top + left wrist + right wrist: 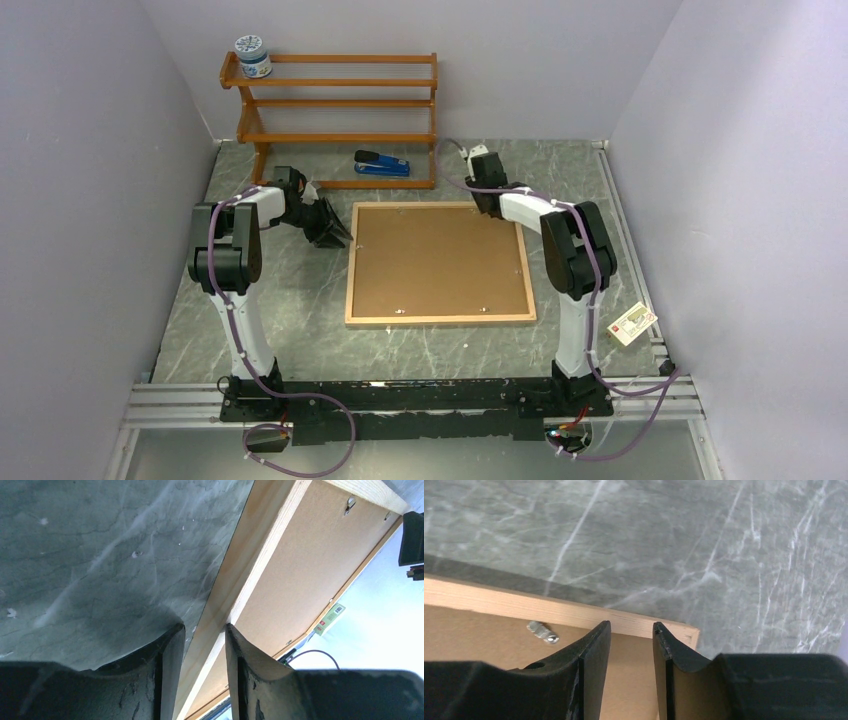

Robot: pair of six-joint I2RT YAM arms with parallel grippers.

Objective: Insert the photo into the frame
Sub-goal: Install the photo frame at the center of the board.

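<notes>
The frame lies face down in the middle of the grey, white-veined marble-look table. Its thin pale wood moulding, with visible grain, borders a flat matte brown backing board. A small metal turn tab sits on the board near the far right corner. The left gripper is low beside the frame's left edge near the far corner, its black, rough-cast fingers narrowly parted and holding nothing. The right gripper is over the far right corner, likewise slightly apart and empty. Behind stand an orange-brown slatted shelf rack bearing a round blue-and-white patterned jar, and a blue stapler. A small printed card lies at the right; its writing is too small to read.
</notes>
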